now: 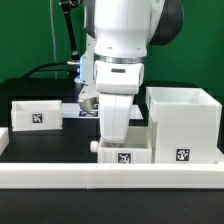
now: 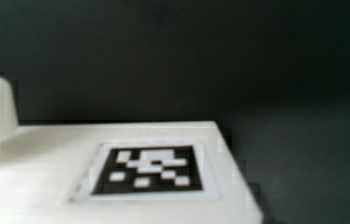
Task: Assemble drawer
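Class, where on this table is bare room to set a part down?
Bare table lies between the tray at the exterior view's left, the middle tray and the rail. Crowded: the gripper hangs over the middle tray, close beside the casing.

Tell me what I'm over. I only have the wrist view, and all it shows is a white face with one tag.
Observer: The gripper is low at the middle tray, the small one just behind the front rail.
Operator: Where's the casing?
Observer: The tall casing stands close beside that tray, on the exterior view's right.
Operator: And the other tray?
Observer: The second tray sits apart, on the exterior view's left.
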Robot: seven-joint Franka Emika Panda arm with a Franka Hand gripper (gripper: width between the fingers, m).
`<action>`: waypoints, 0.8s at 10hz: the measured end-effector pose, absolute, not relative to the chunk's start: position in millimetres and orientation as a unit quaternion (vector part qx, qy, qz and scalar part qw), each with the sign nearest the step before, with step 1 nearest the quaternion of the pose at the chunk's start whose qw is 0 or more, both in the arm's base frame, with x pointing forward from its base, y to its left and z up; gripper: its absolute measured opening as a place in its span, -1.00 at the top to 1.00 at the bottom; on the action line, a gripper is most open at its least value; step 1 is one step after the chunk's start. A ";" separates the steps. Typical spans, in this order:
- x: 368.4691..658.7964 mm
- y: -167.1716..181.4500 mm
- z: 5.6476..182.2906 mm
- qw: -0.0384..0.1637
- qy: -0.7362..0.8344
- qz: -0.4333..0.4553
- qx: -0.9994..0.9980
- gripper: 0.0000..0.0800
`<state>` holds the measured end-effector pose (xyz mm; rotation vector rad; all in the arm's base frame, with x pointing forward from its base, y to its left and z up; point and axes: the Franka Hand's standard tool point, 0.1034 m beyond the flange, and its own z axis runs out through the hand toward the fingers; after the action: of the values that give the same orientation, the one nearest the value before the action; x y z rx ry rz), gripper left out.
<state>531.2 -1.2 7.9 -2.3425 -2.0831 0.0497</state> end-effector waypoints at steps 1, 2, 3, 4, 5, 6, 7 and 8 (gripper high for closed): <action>531.7 0.5 7.8 0.001 -0.666 0.014 -0.746 0.89; 532.7 3.7 8.1 0.000 -0.669 0.012 -0.743 0.89; 533.0 4.5 8.2 0.000 -0.669 0.011 -0.743 0.89; 535.2 1.1 9.5 -0.001 -0.667 0.011 -0.745 0.89; 534.8 0.3 9.1 -0.001 -0.667 0.011 -0.745 0.89; 534.7 0.2 9.0 -0.001 -0.667 0.011 -0.745 0.89; 534.7 0.4 9.0 -0.001 -0.667 0.011 -0.745 0.89; 534.6 3.2 8.9 -0.001 -0.669 0.011 -0.743 0.89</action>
<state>534.6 3.2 8.9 -2.3364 -2.1034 0.0337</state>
